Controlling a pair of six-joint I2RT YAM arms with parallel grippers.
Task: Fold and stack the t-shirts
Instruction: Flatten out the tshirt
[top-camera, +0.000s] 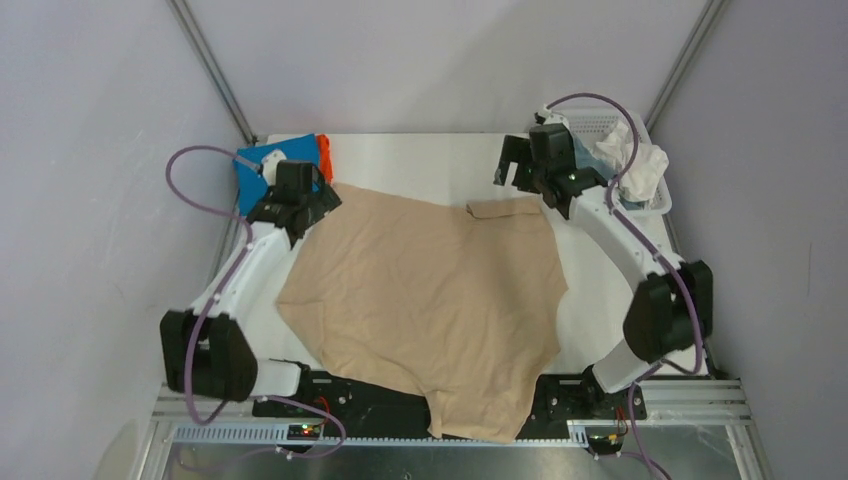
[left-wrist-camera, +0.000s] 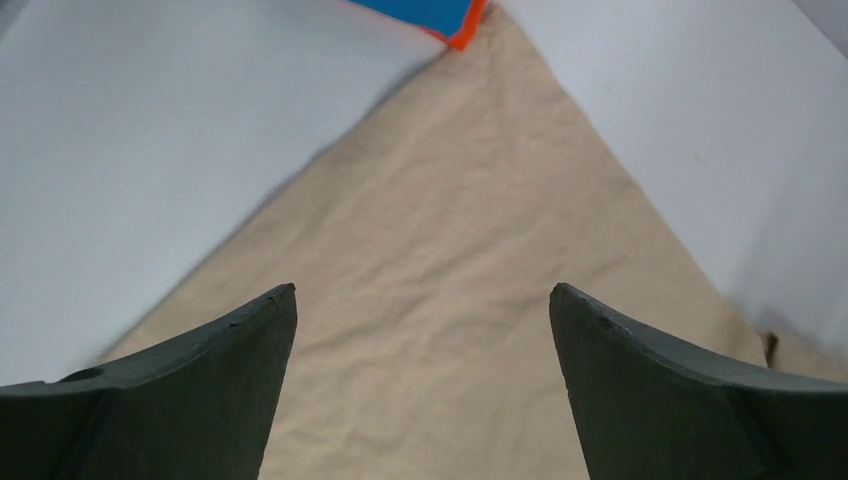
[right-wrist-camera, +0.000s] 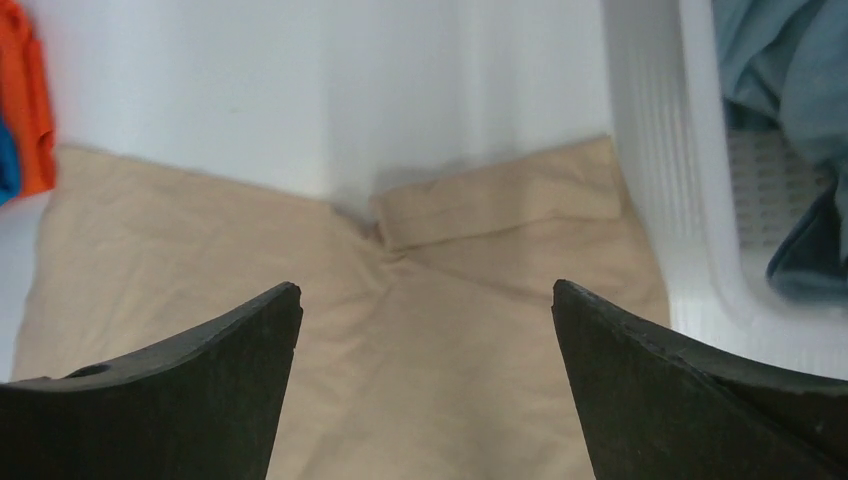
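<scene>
Worktop: white (top-camera: 420, 160), grey walls around it, arm bases at 6 o'clock.
Beige t-shirt: (top-camera: 420, 290) spread flat across the centre, with one end hanging over the 6 o'clock edge and a folded-over sleeve at 1 o'clock.
Left fingers: (left-wrist-camera: 270, 325) released and wide apart, gripping nothing. They sit over the beige corner at 10 o'clock, and cloth shows between the tips.
Right fingers: (right-wrist-camera: 275, 315) released and empty, above the folded sleeve.
Left arm: elbow at 8 o'clock, forearm reaching toward 10 o'clock.
Right arm: elbow at 4 o'clock, forearm angled toward 1 o'clock.
Blue t-shirt: (top-camera: 255, 175) at 11 o'clock, with the orange t-shirt (top-camera: 324, 155) beside it.
Basket: (right-wrist-camera: 650, 150) at 2 o'clock, holding the white t-shirt (top-camera: 640, 165) and the grey-blue t-shirt (right-wrist-camera: 780, 70).
</scene>
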